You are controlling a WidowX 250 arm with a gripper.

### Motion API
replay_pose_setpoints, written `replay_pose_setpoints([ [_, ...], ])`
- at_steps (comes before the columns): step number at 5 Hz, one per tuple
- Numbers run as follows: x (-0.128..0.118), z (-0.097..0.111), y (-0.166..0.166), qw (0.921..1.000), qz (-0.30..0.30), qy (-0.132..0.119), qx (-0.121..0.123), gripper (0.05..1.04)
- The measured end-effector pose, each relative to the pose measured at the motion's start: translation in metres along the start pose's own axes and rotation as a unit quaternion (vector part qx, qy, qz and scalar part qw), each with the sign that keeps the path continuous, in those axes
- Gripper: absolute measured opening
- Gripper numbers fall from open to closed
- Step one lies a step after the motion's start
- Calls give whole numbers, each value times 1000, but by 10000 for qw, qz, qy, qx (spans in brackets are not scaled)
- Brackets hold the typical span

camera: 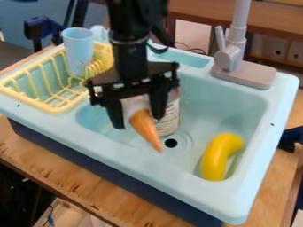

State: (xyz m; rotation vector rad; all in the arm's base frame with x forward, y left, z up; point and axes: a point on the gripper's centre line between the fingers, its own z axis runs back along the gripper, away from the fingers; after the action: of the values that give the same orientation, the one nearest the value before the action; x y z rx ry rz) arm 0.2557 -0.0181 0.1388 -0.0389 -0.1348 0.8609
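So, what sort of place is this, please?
It looks like a toy kitchen, perhaps in a workshop or lab. A light blue play sink with a grey faucet sits on a wooden table, and a yellow dish rack stands at one end.
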Motion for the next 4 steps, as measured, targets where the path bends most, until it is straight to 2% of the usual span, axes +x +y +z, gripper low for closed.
replay_pose_setpoints([
  [2,-4,-2,6,9987,406,-137,283,785],
  [3,5,2,12,9975,582,-277,276,785],
  [4,16,-2,20,9958,822,-297,278,785],
])
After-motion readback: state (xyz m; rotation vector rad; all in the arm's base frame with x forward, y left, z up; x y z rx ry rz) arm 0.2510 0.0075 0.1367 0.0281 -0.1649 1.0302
